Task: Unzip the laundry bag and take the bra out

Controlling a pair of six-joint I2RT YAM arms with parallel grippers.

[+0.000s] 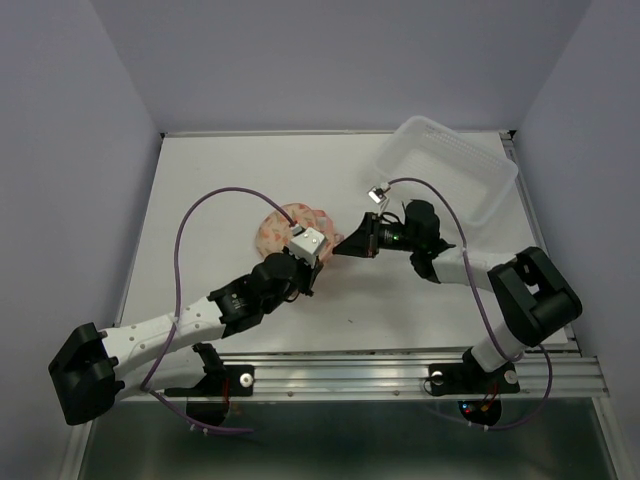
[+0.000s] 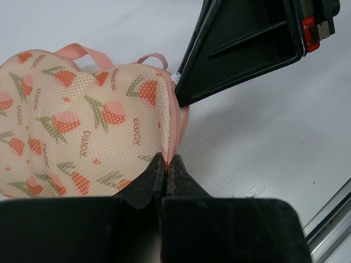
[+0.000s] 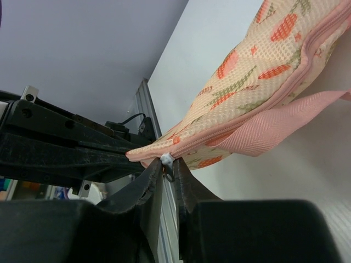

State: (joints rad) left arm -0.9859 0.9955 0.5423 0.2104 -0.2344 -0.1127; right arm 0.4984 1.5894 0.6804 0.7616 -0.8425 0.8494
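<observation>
The laundry bag [image 1: 283, 222], cream-peach with an orange-red and green print, lies mid-table with its pink zipper rim closed. In the left wrist view the bag [image 2: 82, 126] fills the left half, and my left gripper [image 2: 166, 162] is shut on its pink rim. My right gripper [image 3: 169, 165] pinches the white zipper pull [image 3: 166, 160] at the bag's end. The pink loop [image 3: 285, 123] hangs beside it. In the top view the left gripper [image 1: 318, 258] and the right gripper [image 1: 340, 247] meet at the bag's right edge. The bra is hidden.
A clear rectangular plastic tub [image 1: 455, 160] stands tilted at the back right, behind the right arm. Purple cables arch over both arms. The metal rail [image 1: 400, 372] runs along the table's near edge.
</observation>
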